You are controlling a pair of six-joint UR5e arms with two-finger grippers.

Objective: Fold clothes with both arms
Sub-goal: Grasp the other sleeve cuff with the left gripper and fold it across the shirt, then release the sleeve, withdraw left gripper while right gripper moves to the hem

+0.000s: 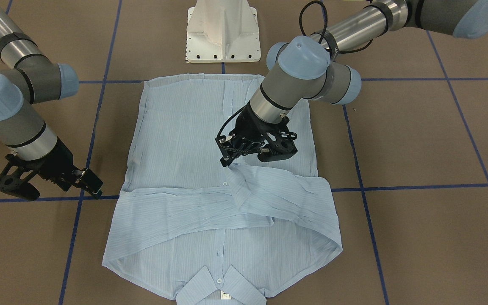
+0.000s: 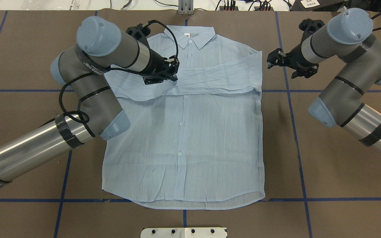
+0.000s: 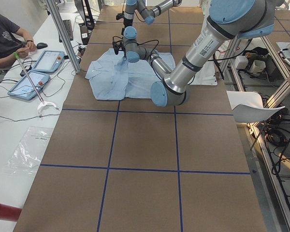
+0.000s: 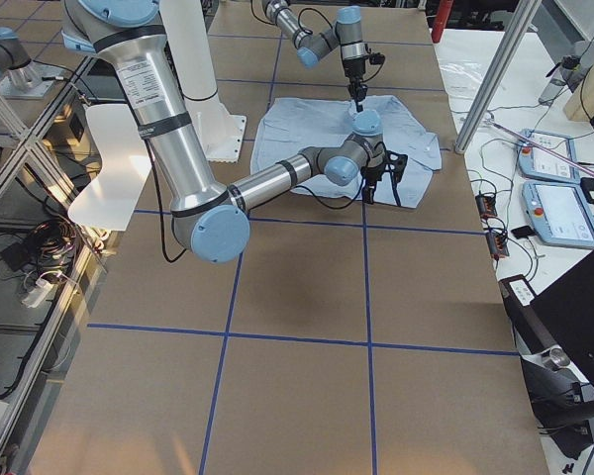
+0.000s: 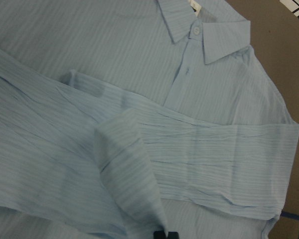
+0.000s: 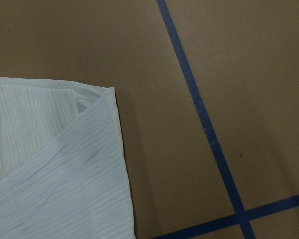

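The light blue striped shirt [image 2: 190, 142] lies flat, front up, on the brown table, its collar [image 2: 195, 34] on the side away from the robot. Both sleeves are folded across the chest. My left gripper [image 2: 170, 75] is over the chest, shut on the end of the left sleeve [image 5: 134, 184]. The cloth rises in a peak to the gripper [image 5: 164, 234]. My right gripper [image 2: 274, 59] hovers open and empty just off the shirt's right shoulder edge [image 6: 114, 129]. In the front-facing view the left gripper [image 1: 229, 160] pinches the sleeve, and the right gripper [image 1: 93, 186] is beside the shirt [image 1: 184, 127].
The white pedestal base [image 1: 223, 34] stands at the robot's edge of the table. Blue tape lines [image 2: 293, 115] grid the brown surface. Beyond the collar side, a person [image 3: 5, 38] sits at a white bench with tablets [image 3: 48, 60] and cables.
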